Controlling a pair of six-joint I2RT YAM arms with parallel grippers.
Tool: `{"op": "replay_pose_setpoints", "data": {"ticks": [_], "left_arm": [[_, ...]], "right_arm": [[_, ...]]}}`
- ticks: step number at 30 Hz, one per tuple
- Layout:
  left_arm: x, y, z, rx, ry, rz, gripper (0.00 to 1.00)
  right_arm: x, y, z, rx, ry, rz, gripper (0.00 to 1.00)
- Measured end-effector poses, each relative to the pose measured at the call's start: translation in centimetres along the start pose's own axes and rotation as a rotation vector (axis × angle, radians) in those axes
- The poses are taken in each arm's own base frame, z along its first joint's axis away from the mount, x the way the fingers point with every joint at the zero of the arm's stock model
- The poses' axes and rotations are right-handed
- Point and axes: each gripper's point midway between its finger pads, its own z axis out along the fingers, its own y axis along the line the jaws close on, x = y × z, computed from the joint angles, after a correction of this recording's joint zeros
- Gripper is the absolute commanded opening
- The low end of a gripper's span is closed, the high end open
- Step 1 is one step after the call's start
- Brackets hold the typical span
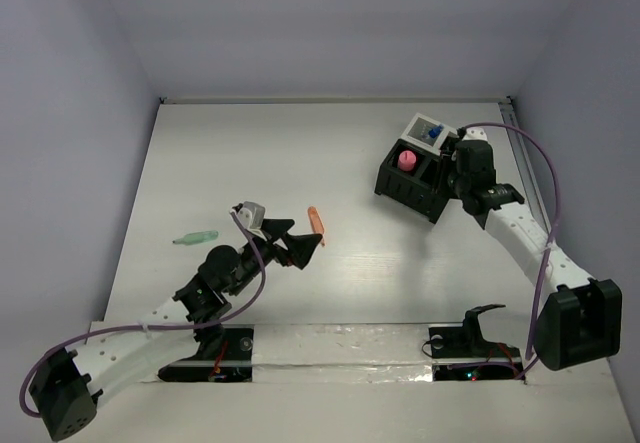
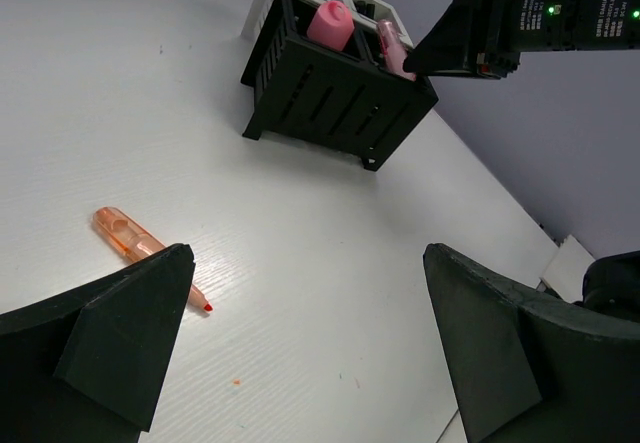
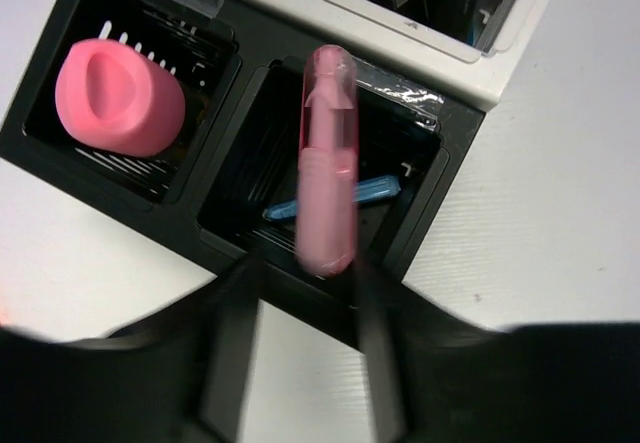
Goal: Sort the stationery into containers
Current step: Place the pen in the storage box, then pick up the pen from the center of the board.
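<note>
Hovering right hand (image 3: 305,308), over black box (image 1: 408,191)

white table (image 1: 300,153) showing faint grain | lavender walls (image 1: 70,83) closing it in | glossy strip (image 1: 340,348), possibly tape, running along near edge

We see a pale white desk (image 1: 400,283) with a faint grain. Towards its far right stands a black box (image 1: 412,198) with a white box (image 1: 415,126) right behind it, against its far side. Near the middle of the desk an orange pen (image 1: 316,220) lies flat. Well off to the left of that pen, a green marker (image 1: 195,236) also lies flat, roughly crosswise.
</note>
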Motion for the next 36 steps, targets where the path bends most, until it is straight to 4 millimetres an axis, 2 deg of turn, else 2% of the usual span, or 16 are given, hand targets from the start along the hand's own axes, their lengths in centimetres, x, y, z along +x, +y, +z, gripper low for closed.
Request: {"op": "replay_pose_setpoints", "data": {"ticks": [2,8,10,11,13,14,16,18,19,22,23,25,26,28,32,36], "left_arm": [[-0.1,0.0,0.0,-0.001,-0.004,0.000,0.99],[-0.2,0.1,0.0,-0.004,-0.006,-0.001,0.99],[-0.3,0.2,0.1,-0.007,-0.011,-0.001,0.99],[-0.3,0.3,0.1,-0.008,-0.013,-0.001,0.99],[-0.3,0.4,0.1,-0.015,-0.013,-0.002,0.99],[-0.4,0.6,0.1,-0.021,-0.014,-0.001,0.99],[-0.3,1.0,0.2,-0.037,-0.014,-0.001,0.99],[-0.2,1.5,0.3,-0.063,-0.013,-0.003,0.99],[-0.2,1.8,0.4,-0.075,-0.012,-0.005,0.99],[-0.1,2.8,0.5,-0.115,-0.012,-0.011,0.99],[-0.1,3.2,0.5,-0.129,-0.013,-0.015,0.99],[-0.1,3.8,0.5,-0.154,-0.016,-0.021,0.99],[-0.2,4.1,0.4,-0.168,-0.019,-0.024,0.99],[-0.6,4.9,0.2,-0.204,-0.036,-0.027,0.99],[-1.5,5.9,-0.5,-0.249,-0.079,-0.035,0.98],[-1.7,7.1,-1.0,-0.295,-0.097,-0.037,0.98]], "right_arm": [[0.0,-0.1,0.0,0.003,-0.001,-0.003,0.64],[-0.8,0.1,-0.4,-0.004,-0.024,-0.005,0.67],[-1.2,0.4,-0.9,-0.026,-0.039,-0.004,0.54],[-1.4,0.8,-1.3,-0.048,-0.046,-0.003,0.34],[-1.9,1.9,-2.0,-0.112,-0.061,0.002,0.18],[-2.0,2.9,-2.5,-0.159,-0.068,-0.001,0.05],[-1.9,5.2,-3.3,-0.241,-0.072,-0.016,0.01],[-0.7,9.3,-4.4,-0.360,-0.054,-0.062,0.01],[0.2,11.4,-5.0,-0.424,-0.040,-0.090,0.03],[3.9,17.5,-6.3,-0.602,0.036,-0.162,0.25],[5.0,18.8,-6.2,-0.636,0.063,-0.178,0.41],[7.7,20.9,-5.0,-0.666,0.133,-0.210,0.55],[8.9,21.4,-4.2,-0.664,0.168,-0.224,0.65],[11.0,22.5,-2.4,-0.646,0.235,-0.256,0.73],[12.4,25.7,0.7,-0.624,0.283,-0.303,0.74],[13.0,29.2,2.8,-0.628,0.286,-0.333,0.74]]}}
